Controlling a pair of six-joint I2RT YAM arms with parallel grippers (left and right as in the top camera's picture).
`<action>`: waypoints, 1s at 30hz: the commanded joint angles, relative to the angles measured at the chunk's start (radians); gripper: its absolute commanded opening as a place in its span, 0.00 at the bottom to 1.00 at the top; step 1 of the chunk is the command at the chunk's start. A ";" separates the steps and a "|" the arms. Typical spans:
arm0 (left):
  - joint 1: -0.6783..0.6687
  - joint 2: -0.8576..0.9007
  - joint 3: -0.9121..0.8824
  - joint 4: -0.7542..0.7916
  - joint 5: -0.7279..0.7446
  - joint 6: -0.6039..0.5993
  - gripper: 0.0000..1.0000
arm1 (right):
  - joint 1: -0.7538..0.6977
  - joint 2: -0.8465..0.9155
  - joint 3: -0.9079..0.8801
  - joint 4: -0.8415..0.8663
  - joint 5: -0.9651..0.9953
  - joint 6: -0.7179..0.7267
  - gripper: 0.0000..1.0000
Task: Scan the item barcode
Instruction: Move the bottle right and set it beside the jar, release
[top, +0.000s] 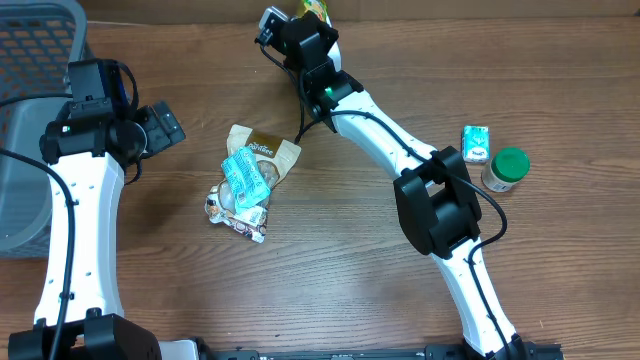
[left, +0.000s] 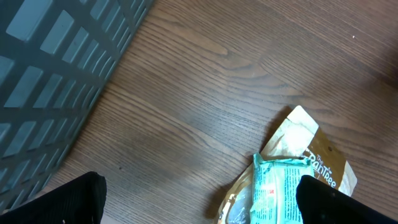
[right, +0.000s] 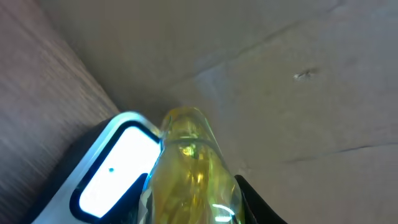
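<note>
My right gripper (top: 314, 14) is stretched to the far edge of the table and is shut on a clear yellow bottle (right: 193, 165). In the right wrist view the bottle stands between the dark fingers (right: 250, 200), right beside the glowing white window of a scanner (right: 117, 169). No barcode shows on the bottle. My left gripper (top: 162, 126) hangs open over the bare wood at the left, its fingertips (left: 79, 200) wide apart with nothing between them. A teal packet (left: 273, 190) lies under its right fingertip.
A pile of snack packets (top: 248, 180) lies mid-table, with a brown pouch (left: 311, 149) under the teal one. A grey mesh basket (top: 30, 60) stands at the far left. A green-lidded jar (top: 505, 168) and a small teal box (top: 476, 143) stand at the right.
</note>
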 joint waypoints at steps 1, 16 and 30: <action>0.002 -0.006 0.008 0.002 -0.002 0.013 0.99 | -0.021 -0.120 0.023 0.019 0.024 0.105 0.04; 0.002 -0.006 0.008 0.002 -0.002 0.013 1.00 | -0.245 -0.395 0.022 -1.051 -0.168 0.916 0.04; 0.002 -0.006 0.008 0.002 -0.002 0.013 1.00 | -0.512 -0.387 -0.153 -1.295 -0.404 0.934 0.05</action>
